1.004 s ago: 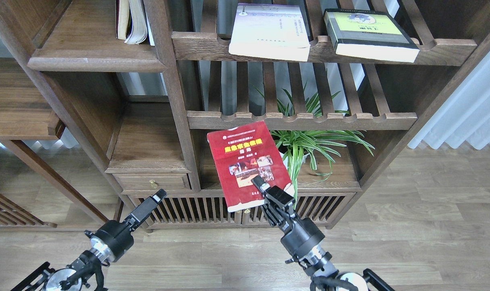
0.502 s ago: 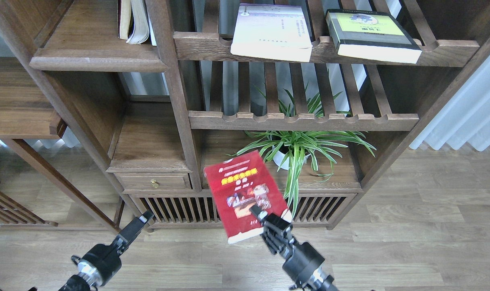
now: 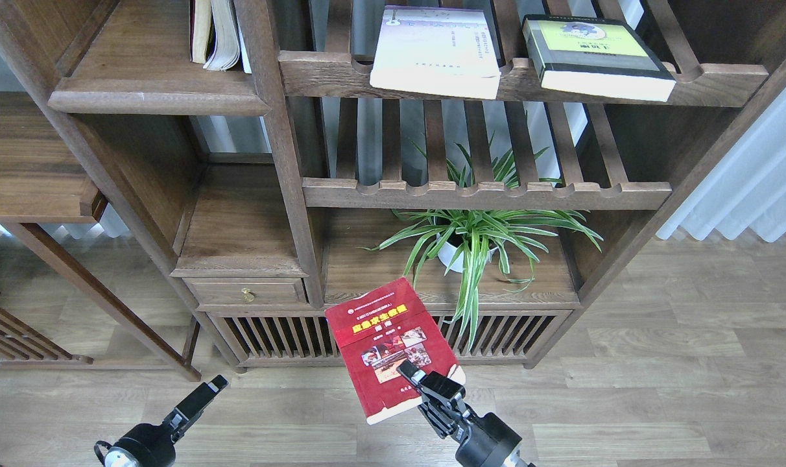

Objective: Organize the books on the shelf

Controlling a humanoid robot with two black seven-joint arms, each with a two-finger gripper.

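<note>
My right gripper (image 3: 424,383) is shut on the near right corner of the dark red paperback (image 3: 383,344). It holds the book cover up, low in front of the cabinet's bottom grille. The white paperback (image 3: 435,52) and the black-and-lime-green book (image 3: 594,55) lie flat on the upper slatted rack. The shelf (image 3: 153,100), a solid dark board with a rounded front edge, is at the upper left. My left gripper (image 3: 205,394) hangs low at the left, empty and far from the books. It is seen edge-on, so its fingers cannot be told apart.
Worn cream-paged books (image 3: 214,32) stand at the shelf's right end. A potted spider plant (image 3: 471,240) sits in the lower right compartment. A small drawer (image 3: 247,292) is to its left, and a second slatted rack (image 3: 484,191) is above it. A white curtain (image 3: 750,175) hangs at right.
My right gripper has brought the red book down and toward me, from in front of the plant to in front of the bottom grille. My left arm has also dropped lower.
</note>
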